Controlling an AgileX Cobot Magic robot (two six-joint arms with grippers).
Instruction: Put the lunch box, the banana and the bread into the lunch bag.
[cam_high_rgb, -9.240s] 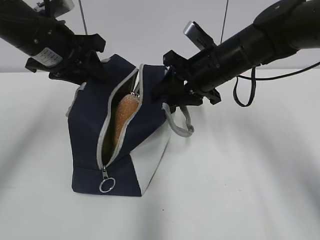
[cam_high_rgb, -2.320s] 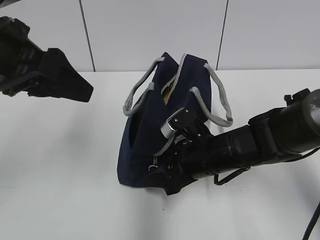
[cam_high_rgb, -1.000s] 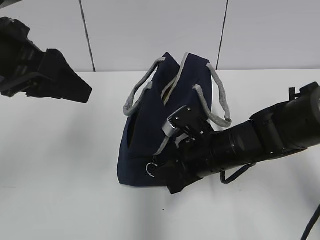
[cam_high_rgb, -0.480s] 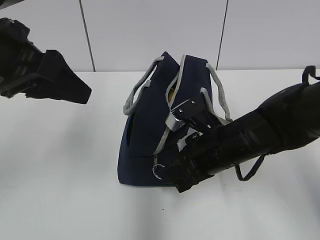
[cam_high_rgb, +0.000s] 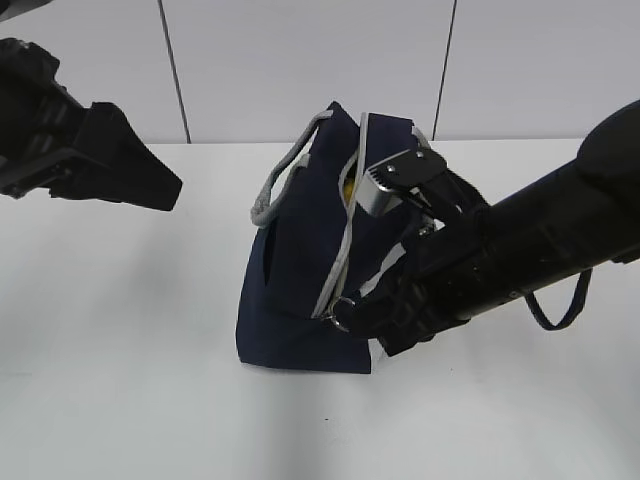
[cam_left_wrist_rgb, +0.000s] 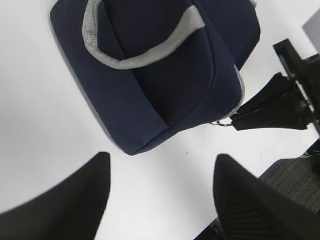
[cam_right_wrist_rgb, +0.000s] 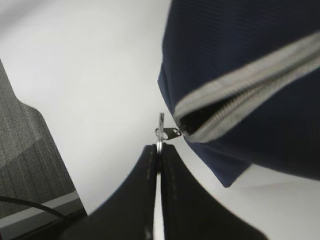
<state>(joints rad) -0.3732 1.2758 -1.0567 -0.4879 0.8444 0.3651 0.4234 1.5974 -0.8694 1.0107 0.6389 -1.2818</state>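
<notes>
One lunch bag (cam_high_rgb: 300, 270) stood in the middle of the exterior view on the white tabletop (cam_high_rgb: 130, 380), its navy side facing the camera. Two grey webbing handles showed: one (cam_high_rgb: 283, 175) arched over the upper left of the bag, and a second was partly hidden behind the right arm. One grey zipper line (cam_high_rgb: 345, 240) ran from the top of the bag down to the lower centre, parted near the top, where a small patch of yellow (cam_high_rgb: 348, 185) showed inside; it could not be told for certain that this was the banana. Neither the bread nor the lunch box could be seen in any view.

Two arms were in view. The right pincer (cam_high_rgb: 352, 310) sat at the lower centre of the exterior view, against the bag's lower front end. In the right wrist view its two dark fingers (cam_right_wrist_rgb: 172, 200) were pressed together on the one ring pull (cam_right_wrist_rgb: 160, 131), which stood just above their tips at the end of the zipper, whose teeth gaped open toward the right of the frame.

The left pincer (cam_left_wrist_rgb: 157, 200) hung at the upper left of the exterior view, well apart from the bag. In the left wrist view its two fingers were spread wide at the bottom of the frame with nothing between them, the bag lying beyond them in the upper half.
</notes>
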